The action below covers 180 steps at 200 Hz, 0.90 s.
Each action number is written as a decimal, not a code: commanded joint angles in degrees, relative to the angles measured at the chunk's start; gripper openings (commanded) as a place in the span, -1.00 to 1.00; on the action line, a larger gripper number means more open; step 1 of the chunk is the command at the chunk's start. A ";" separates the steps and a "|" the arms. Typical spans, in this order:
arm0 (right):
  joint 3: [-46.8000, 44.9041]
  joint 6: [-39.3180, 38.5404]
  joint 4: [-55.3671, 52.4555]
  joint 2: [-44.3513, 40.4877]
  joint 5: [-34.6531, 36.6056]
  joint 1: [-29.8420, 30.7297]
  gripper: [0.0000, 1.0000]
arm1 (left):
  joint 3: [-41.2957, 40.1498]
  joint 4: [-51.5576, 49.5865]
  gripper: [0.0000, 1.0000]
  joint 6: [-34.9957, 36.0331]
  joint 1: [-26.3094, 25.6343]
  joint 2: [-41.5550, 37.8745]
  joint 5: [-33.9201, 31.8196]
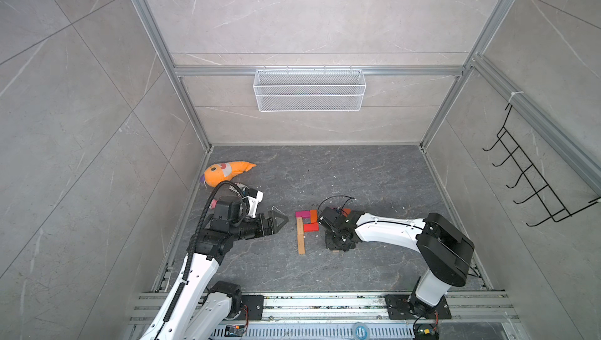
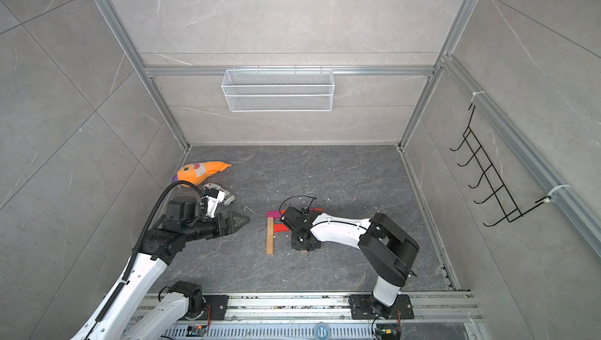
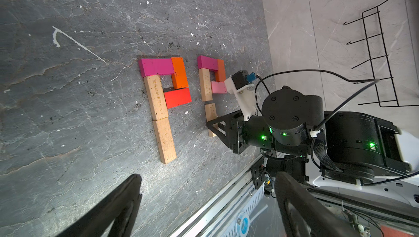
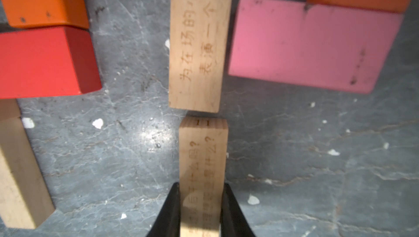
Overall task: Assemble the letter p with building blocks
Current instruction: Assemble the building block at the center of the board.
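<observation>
Grey stone floor (image 1: 374, 176), dark, veined with pale cracks and flecked with white chips, lies under me. Paler marbled tile walls (image 1: 309, 13) rise on three sides inside an aluminium frame (image 1: 318, 71). A white mesh basket (image 1: 309, 89) hangs on the back wall, a black wire hook rack (image 1: 533, 179) on the wall at my right, and an orange plush (image 1: 224, 172) lies in the far corner at my left. Two flat letters lie side by side mid-floor. The finished P (image 1: 300, 234) has a magenta brick (image 3: 156, 67) across the top, an orange brick (image 3: 179, 72) down the side, a red brick (image 3: 177, 97) closing the loop and two tan bricks (image 3: 165, 140) end to end as stem. The second P (image 3: 205, 85), nearer my right arm, has another magenta brick (image 3: 206, 62) and orange brick (image 3: 220, 70), with a pink brick (image 4: 310, 45) beside an engraved tan stem brick (image 4: 197, 43). My right gripper (image 4: 201, 186) pinches the last brick (image 4: 203, 156) by its long sides, jaws narrow; it lines up with the stem brick, a thin gap between their ends. Every brick is square-edged wood, the painted ones matte and scuffed, the tan ones bare and grained. My left gripper (image 3: 208, 178) hangs wide and empty near the finished P.
</observation>
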 commanded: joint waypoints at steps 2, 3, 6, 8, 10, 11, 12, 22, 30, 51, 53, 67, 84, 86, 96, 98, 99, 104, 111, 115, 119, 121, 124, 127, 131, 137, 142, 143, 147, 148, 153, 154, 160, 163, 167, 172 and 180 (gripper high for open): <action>1.68 0.63 0.35 1.39 -0.70 -0.37 -0.61 | 0.00 -0.54 0.89 1.04 0.21 -0.54 0.24; 1.69 0.65 0.37 1.41 -0.75 -0.39 -0.61 | 0.00 -0.51 0.89 1.02 0.18 -0.58 0.24; 1.70 0.64 0.31 1.41 -0.86 -0.49 -0.61 | 0.01 -0.50 0.90 1.05 0.24 -0.56 0.24; 1.70 0.60 0.43 1.43 -0.95 -0.52 -0.61 | 0.00 -0.49 0.89 1.02 0.24 -0.54 0.24; 1.77 0.65 0.46 1.50 -0.97 -0.59 -0.61 | 0.00 -0.48 0.89 0.94 0.22 -0.54 0.24; 1.78 0.62 0.47 1.47 -1.02 -0.59 -0.61 | 0.00 -0.48 0.89 0.93 0.19 -0.58 0.24; 1.79 0.64 0.47 1.50 -1.09 -0.59 -0.61 | 0.00 -0.48 0.89 0.92 0.17 -0.61 0.24; 1.92 0.50 0.51 1.61 -1.10 -0.82 -0.61 | 0.00 -0.53 0.89 0.93 0.18 -0.63 0.24; 2.12 0.46 0.39 1.70 -1.09 -0.90 -0.61 | -0.01 -0.50 0.89 0.92 0.19 -0.67 0.24; 2.65 0.34 0.02 1.91 -1.07 -1.25 -0.61 | -0.09 -0.48 0.89 1.01 0.22 -0.86 0.48; 2.66 0.37 -0.06 1.93 -1.05 -1.28 -0.61 | -0.05 -0.48 0.89 1.00 0.19 -0.86 0.50; 2.89 0.25 -0.14 2.06 -1.01 -1.34 -0.60 | -0.09 -0.48 0.90 1.00 0.25 -0.91 0.66; 3.04 0.24 -0.15 2.52 -1.30 -1.53 -0.60 | -0.14 -0.36 0.91 1.09 0.23 -1.16 0.94; 3.09 0.23 -0.15 2.59 -1.26 -1.62 -0.60 | -0.19 -0.27 0.91 1.09 0.17 -1.22 1.03; 3.11 0.25 -0.16 2.81 -1.39 -1.59 -0.60 | -0.27 -0.15 0.92 0.96 0.20 -1.34 1.03; 3.11 0.28 -0.17 2.81 -1.39 -1.61 -0.60 | -0.27 -0.14 0.92 0.93 0.19 -1.38 1.03; 3.11 0.30 -0.16 2.83 -1.40 -1.58 -0.60 | -0.27 -0.13 0.92 0.93 0.22 -1.40 1.03; 3.22 0.32 -0.19 2.79 -1.38 -1.56 -0.60 | -0.27 -0.15 0.93 0.91 0.19 -1.44 1.12; 3.16 0.32 -0.23 2.87 -1.40 -1.61 -0.60 | -0.27 -0.11 0.93 0.92 0.23 -1.42 1.14; 3.19 0.34 -0.23 2.89 -1.37 -1.63 -0.60 | -0.27 -0.05 0.93 0.92 0.16 -1.36 1.20; 3.20 0.32 -0.32 2.89 -1.39 -1.71 -0.60 | -0.27 -0.04 0.93 0.94 0.17 -1.33 1.28; 3.20 0.34 -0.32 2.86 -1.34 -1.66 -0.60 | -0.27 -0.06 0.93 0.92 0.27 -1.33 1.29; 3.15 0.32 -0.40 2.87 -1.32 -1.69 -0.60 | -0.26 -0.07 0.94 0.96 0.24 -1.33 1.29; 3.11 0.43 -0.41 2.92 -1.32 -1.66 -0.60 | -0.29 -0.09 0.94 0.92 0.17 -1.35 1.34; 3.15 0.45 -0.48 2.92 -1.33 -1.69 -0.60 | -0.34 -0.06 0.94 0.92 0.18 -1.33 1.36; 3.05 0.59 -0.59 2.88 -1.22 -1.67 -0.60 | -0.35 -0.04 0.93 0.92 0.20 -1.25 1.38; 3.02 0.72 -0.59 2.88 -1.17 -1.69 -0.60 | -0.25 -0.06 0.93 0.92 0.21 -1.24 1.38; 3.02 0.74 -0.59 2.86 -1.21 -1.67 -0.60 | -0.26 -0.05 0.94 0.92 0.18 -1.29 1.38; 3.04 0.70 -0.59 2.91 -1.27 -1.65 -0.60 | -0.27 -0.07 0.93 0.92 0.16 -1.24 1.36; 3.03 0.73 -0.59 2.88 -1.30 -1.65 -0.60 | -0.27 -0.05 0.94 0.92 0.16 -1.29 1.37; 3.02 0.77 -0.58 2.96 -1.30 -1.64 -0.59 | -0.27 -0.04 0.94 0.92 0.20 -1.24 1.34; 3.02 0.77 -0.58 2.95 -1.31 -1.69 -0.59 | -0.27 -0.04 0.94 0.92 0.18 -1.24 1.36; 3.02 0.81 -0.58 2.85 -1.19 -1.64 -0.58 | -0.27 -0.05 0.93 0.92 0.16 -1.32 1.34; 3.02 0.78 -0.70 2.84 -1.15 -1.64 -0.58 | -0.27 -0.04 0.93 0.91 0.16 -1.33 1.38; 3.09 0.90 -0.82 2.86 -1.04 -1.71 -0.57 | -0.27 -0.04 0.94 0.92 0.16 -1.33 1.38; 3.11 0.91 -0.93 2.91 -0.94 -1.73 -0.56 | -0.27 -0.08 0.94 0.92 0.26 -1.34 1.38; 3.15 1.00 -1.15 2.87 -0.85 -1.73 -0.53 | -0.28 -0.03 0.93 0.83 0.19 -1.33 1.38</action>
